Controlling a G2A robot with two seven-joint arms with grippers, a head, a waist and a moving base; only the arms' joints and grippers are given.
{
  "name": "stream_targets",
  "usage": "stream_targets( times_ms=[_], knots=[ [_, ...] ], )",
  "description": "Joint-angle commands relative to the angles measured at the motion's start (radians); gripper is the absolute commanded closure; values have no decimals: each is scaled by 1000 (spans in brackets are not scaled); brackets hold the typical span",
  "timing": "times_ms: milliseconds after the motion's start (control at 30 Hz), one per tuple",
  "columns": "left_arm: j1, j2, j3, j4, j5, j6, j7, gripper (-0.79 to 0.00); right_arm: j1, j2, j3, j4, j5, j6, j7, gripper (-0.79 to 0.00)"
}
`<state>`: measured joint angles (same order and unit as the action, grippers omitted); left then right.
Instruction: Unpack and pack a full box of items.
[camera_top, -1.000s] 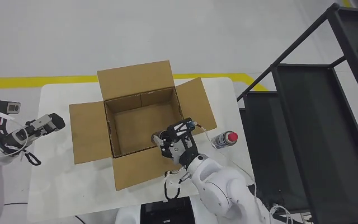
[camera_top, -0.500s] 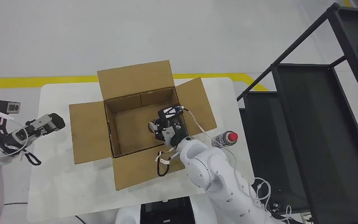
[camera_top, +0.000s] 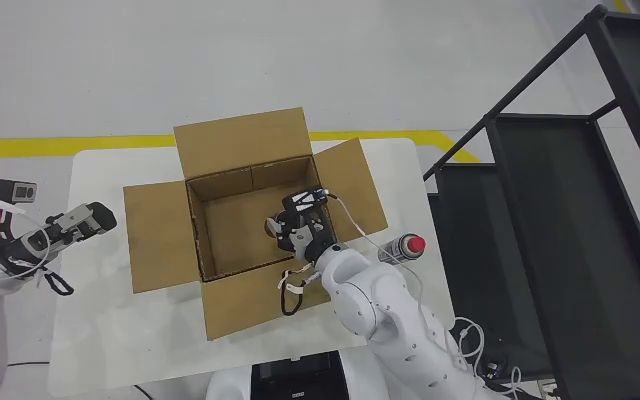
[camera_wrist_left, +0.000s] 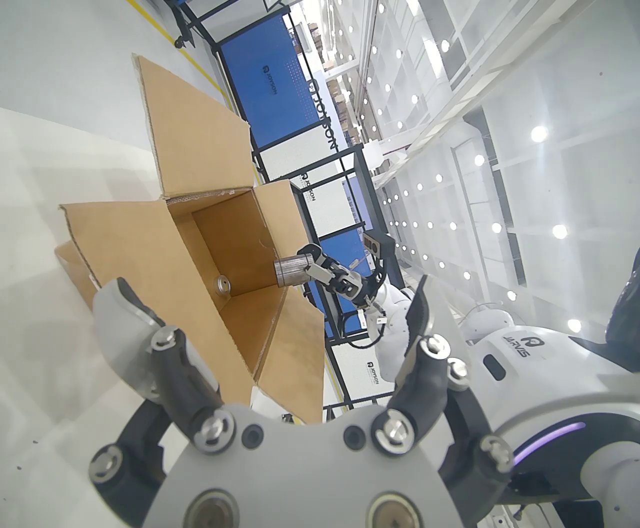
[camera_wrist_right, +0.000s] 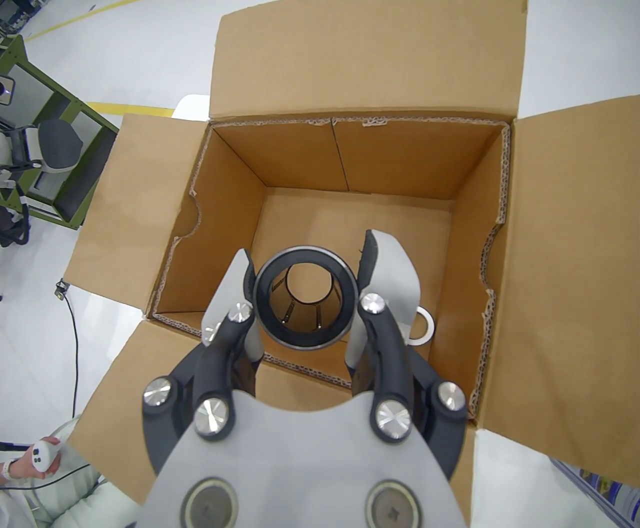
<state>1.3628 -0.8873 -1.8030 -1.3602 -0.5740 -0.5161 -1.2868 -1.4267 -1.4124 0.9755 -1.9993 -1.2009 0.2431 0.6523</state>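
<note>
Hovering over the open cardboard box (camera_wrist_right: 390, 160) at the centre of the top view, the right gripper (camera_wrist_right: 307, 255) is gripping a mesh metal cup (camera_wrist_right: 305, 342), apparently packing it; next it is needing a lowering into the box, then release.

The right arm (camera_top: 352, 292) is bent forward with its wrist turned downward, and the right gripper (camera_wrist_right: 310, 260) has both fingers pressed against the sides of a metal cylinder (camera_wrist_right: 305, 341). The left gripper (camera_wrist_left: 265, 290) is held out to the side, roughly level, its fingers spread wide apart.
</note>
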Motion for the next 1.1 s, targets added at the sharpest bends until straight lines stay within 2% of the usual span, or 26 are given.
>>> stream_targets(
  times_ms=[0, 133, 333, 633, 833, 1067],
  knots=[
    [0, 0, 0, 0, 0, 0, 0, -785, -1, 0, 1, 5, -1, -4, -6, 0],
    [0, 0, 0, 0, 0, 0, 0, -785, 51, -3, 5, 49, 6, -31, -5, 0],
    [0, 0, 0, 0, 0, 0, 0, -785, 216, -23, -17, 209, 35, -51, 46, 0],
    [0, 0, 0, 0, 0, 0, 0, -785, 427, -77, -144, 499, 134, -108, 52, 0],
    [0, 0, 0, 0, 0, 0, 0, -785, 518, -113, -218, 672, 170, -156, 30, 0],
    [0, 0, 0, 0, 0, 0, 0, -785, 580, -141, -264, 786, 144, -157, 14, 0]
  ],
)
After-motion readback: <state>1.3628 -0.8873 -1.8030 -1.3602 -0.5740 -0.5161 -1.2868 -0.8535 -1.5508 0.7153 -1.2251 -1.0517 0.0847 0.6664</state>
